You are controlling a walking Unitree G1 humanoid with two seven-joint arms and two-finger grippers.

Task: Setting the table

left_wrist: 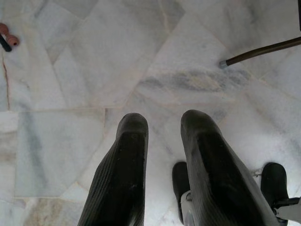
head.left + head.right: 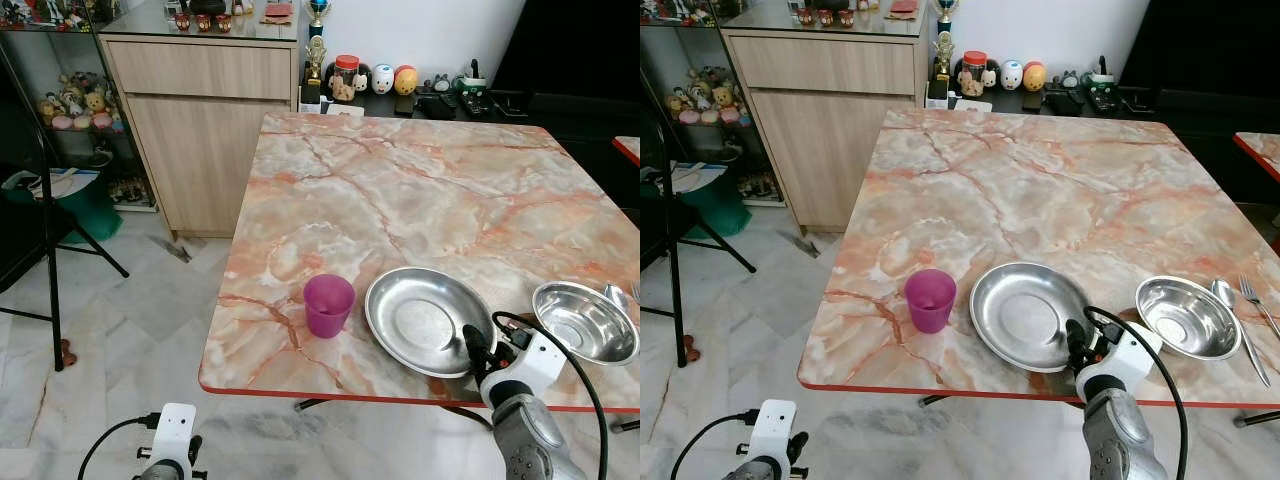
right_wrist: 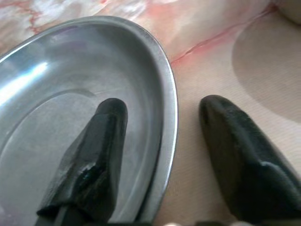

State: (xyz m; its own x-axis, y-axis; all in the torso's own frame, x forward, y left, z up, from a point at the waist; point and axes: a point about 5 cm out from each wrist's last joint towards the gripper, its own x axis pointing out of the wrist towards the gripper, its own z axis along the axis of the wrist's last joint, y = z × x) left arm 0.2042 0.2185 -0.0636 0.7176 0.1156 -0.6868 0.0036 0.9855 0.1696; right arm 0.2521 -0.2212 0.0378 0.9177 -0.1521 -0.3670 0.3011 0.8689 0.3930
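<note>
Marble table holds a purple cup, steel plate and bowl. Right gripper straddles the plate's near rim, fingers apart; closing squarely on the rim should grip best. Left gripper hangs slightly parted over floor

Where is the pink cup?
In the head views, the pink cup stands near the marble table's front edge, left of the big steel plate, with the steel bowl farther right.

Shiny metal plate, glossy marble table
</note>
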